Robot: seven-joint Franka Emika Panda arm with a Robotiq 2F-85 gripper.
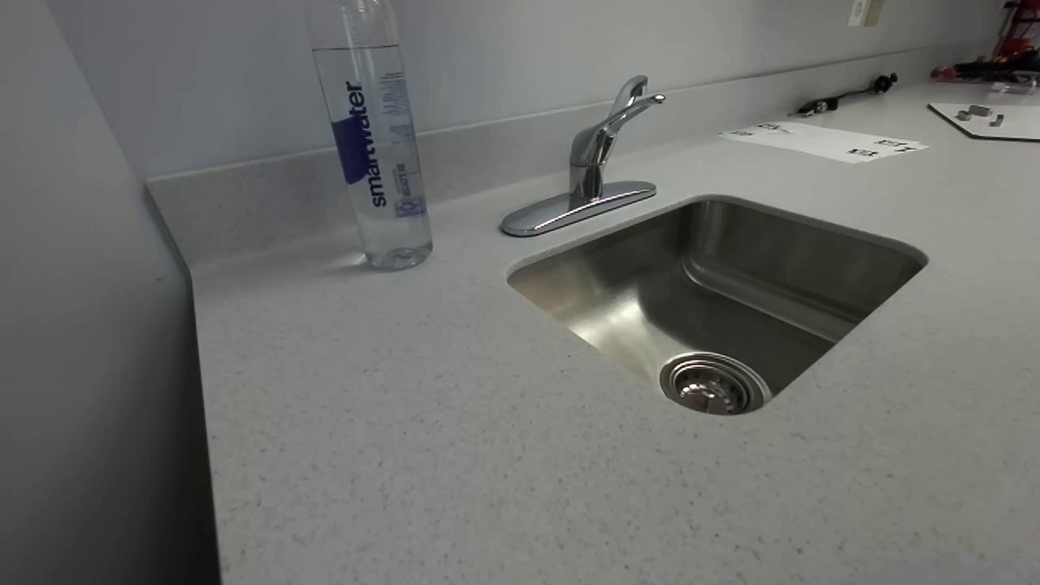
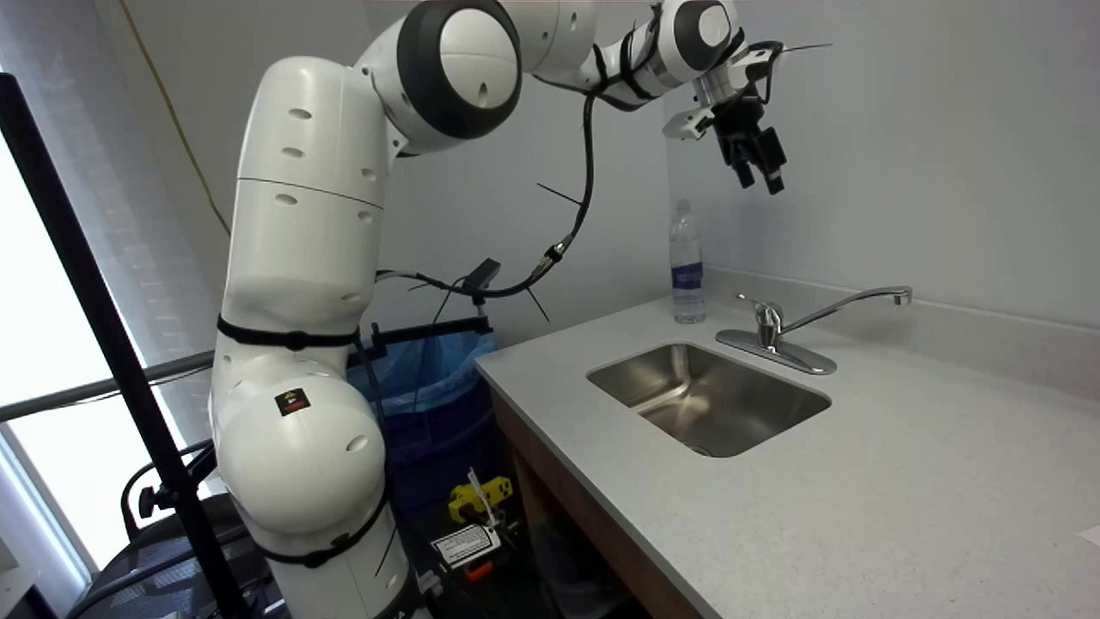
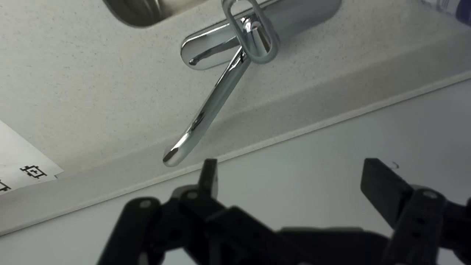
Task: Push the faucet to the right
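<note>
Black and spread wide, the claw (image 3: 289, 173) stood low in the wrist view, grey wall (image 3: 294, 198) showing between its two fingers (image 3: 384, 191). Above them in that picture gleamed the chrome faucet (image 3: 231, 79): its base plate (image 3: 312, 13) lay beside the steel sink (image 3: 136, 14), its looped lever (image 3: 263, 59) showed over the plate, and its spout (image 3: 206, 117) slanted down to the left, the tip apart from the fingers. A white sheet (image 3: 22, 154) with black marks lay on the pale speckled bench (image 3: 103, 81) at the left edge.

In an exterior view the white arm (image 2: 305, 198) reached in from the left, and the claw hung high over the back of the bench, fingers pointing down, well apart from the faucet. The spout ran to the right toward the low backsplash (image 2: 988, 331), while the lever pointed left. A clear plastic bottle (image 2: 687, 271) with a blue label stood upright to the left of the faucet, apart from it, and a blue-lined bin (image 2: 430, 456) stood beside the bench, partly behind the arm.

In an exterior view the round drain (image 1: 713, 386) showed at the bottom of the sink; the faucet stood just behind the rim, and farther right a dark-edged white board (image 1: 1021, 120) bore small grey pieces (image 1: 980, 110).
</note>
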